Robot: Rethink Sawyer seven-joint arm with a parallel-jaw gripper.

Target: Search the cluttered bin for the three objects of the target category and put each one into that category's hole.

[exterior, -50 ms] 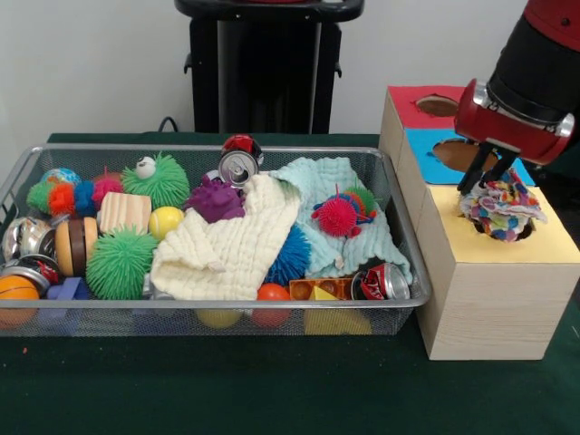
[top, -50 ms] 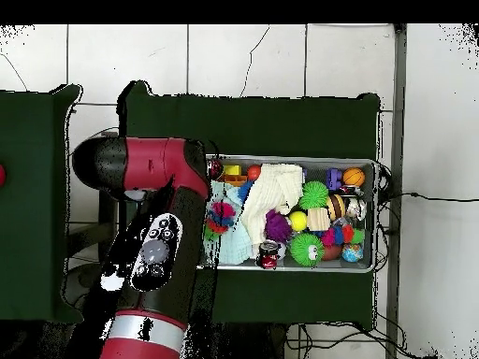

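Front view near, level; overhead view straight down — both share bin point(exterior, -50 ms: 399, 227) point(top, -50 ms: 374, 215).

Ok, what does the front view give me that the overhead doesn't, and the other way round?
Front only: the pincer holding a multicoloured cloth over the hole in the yellow section of the wooden box, plus the blue and red sections behind. Overhead only: the arm from above, covering that box, and the tiled floor around the table. Both: the wire bin, cream cloth and purple spiky ball.
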